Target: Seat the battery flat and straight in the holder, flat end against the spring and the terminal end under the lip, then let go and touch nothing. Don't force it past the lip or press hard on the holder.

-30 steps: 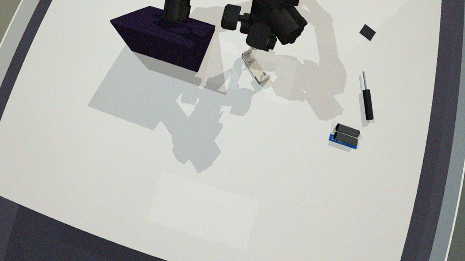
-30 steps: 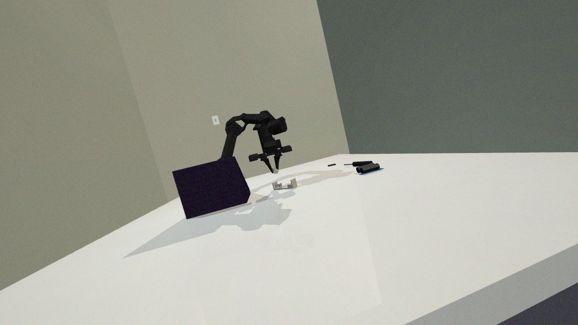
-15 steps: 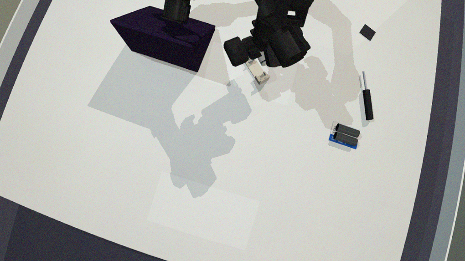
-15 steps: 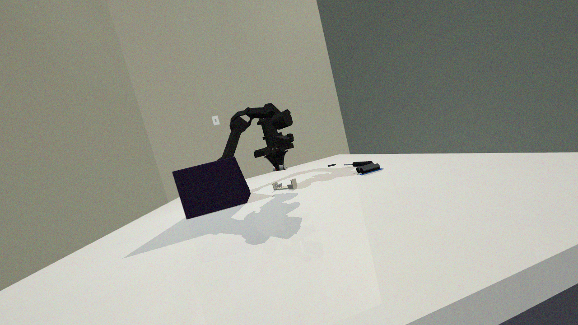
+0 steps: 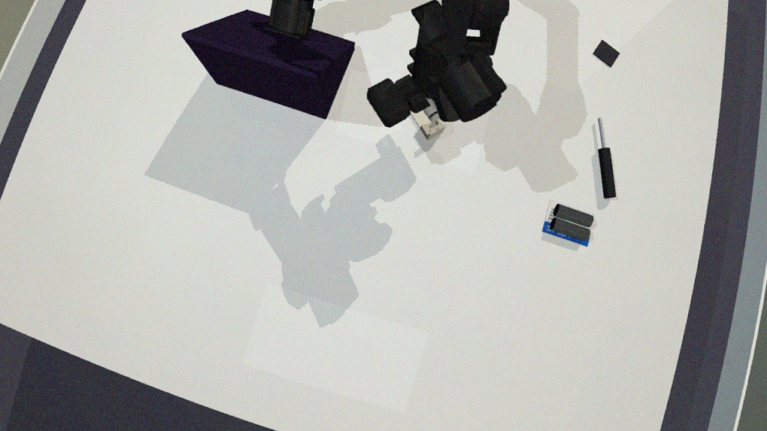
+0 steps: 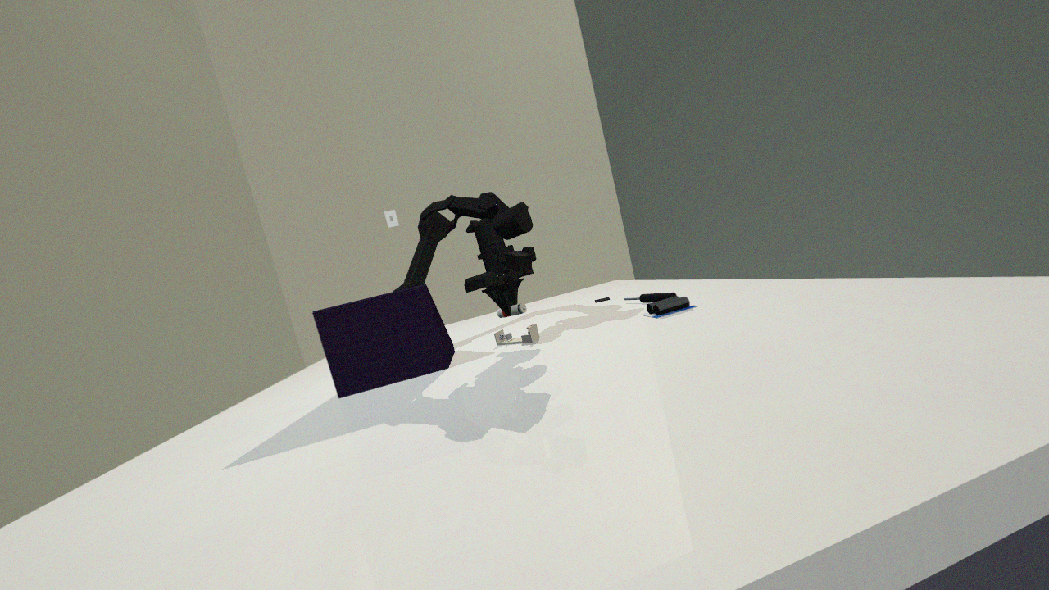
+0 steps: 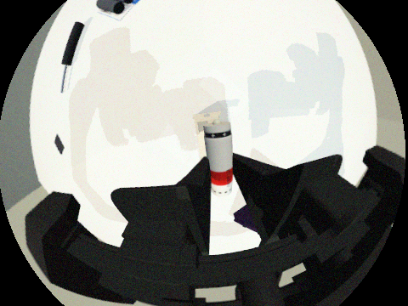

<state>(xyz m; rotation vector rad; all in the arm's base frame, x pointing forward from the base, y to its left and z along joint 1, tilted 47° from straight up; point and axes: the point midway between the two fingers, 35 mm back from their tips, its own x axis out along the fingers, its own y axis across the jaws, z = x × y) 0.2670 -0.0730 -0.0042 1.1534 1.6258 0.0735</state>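
My gripper (image 7: 219, 159) (image 6: 507, 309) is shut on the battery (image 7: 220, 154) (image 6: 512, 310), a light cylinder with a red band and a black band marked with plus signs. The battery's terminal end points away from the fingers in the wrist view. The cream holder (image 5: 429, 126) (image 6: 517, 342) rests on the table below, with a raised wall at each end. The exterior view shows a gap between battery and holder. In the wrist view the battery covers much of the holder (image 7: 199, 124); the spring cannot be made out there. In the top view the arm hides part of the holder.
A dark purple box (image 5: 271, 78) (image 6: 384, 341) stands beside the holder, under the arm's base. A screwdriver (image 5: 606, 172) (image 7: 73, 42), a blue-edged board with two black cylinders (image 5: 573, 216) (image 6: 671, 305) and a small dark square (image 5: 606, 53) (image 7: 59, 144) lie farther off.
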